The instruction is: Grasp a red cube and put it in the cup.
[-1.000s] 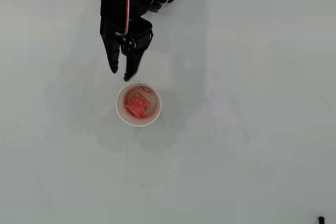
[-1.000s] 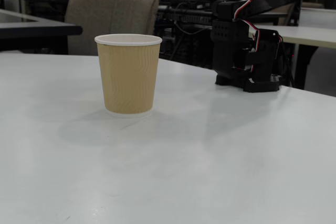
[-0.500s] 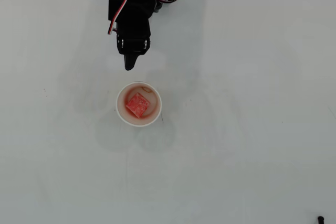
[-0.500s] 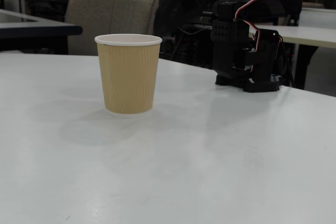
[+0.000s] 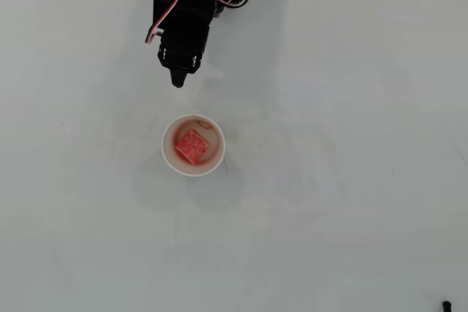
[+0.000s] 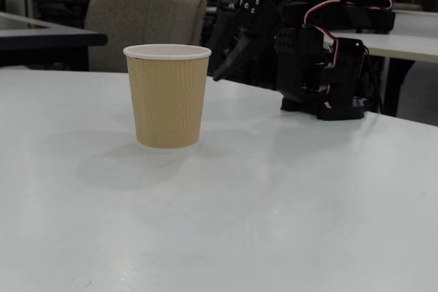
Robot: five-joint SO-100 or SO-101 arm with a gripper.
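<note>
The red cube (image 5: 191,146) lies inside the cup (image 5: 170,160), tilted on the cup's bottom in the overhead view. From the side, the fixed view shows the cup (image 6: 168,97) as a tan ribbed paper cup with a white rim, and the cube is hidden within it. My black gripper (image 5: 177,82) hangs above the table behind the cup, shut and empty, its tip pointing down toward the cup. In the fixed view the gripper (image 6: 219,74) sits just right of the cup's rim, clear of it.
The arm's black base (image 6: 321,66) stands on the white table (image 6: 274,196) to the right behind the cup. A chair (image 6: 144,22) and desks fill the background beyond the table's far edge.
The gripper has shut and drawn back from the cup toward the arm's base, lowering in the fixed view. The cube has stayed in the cup.
</note>
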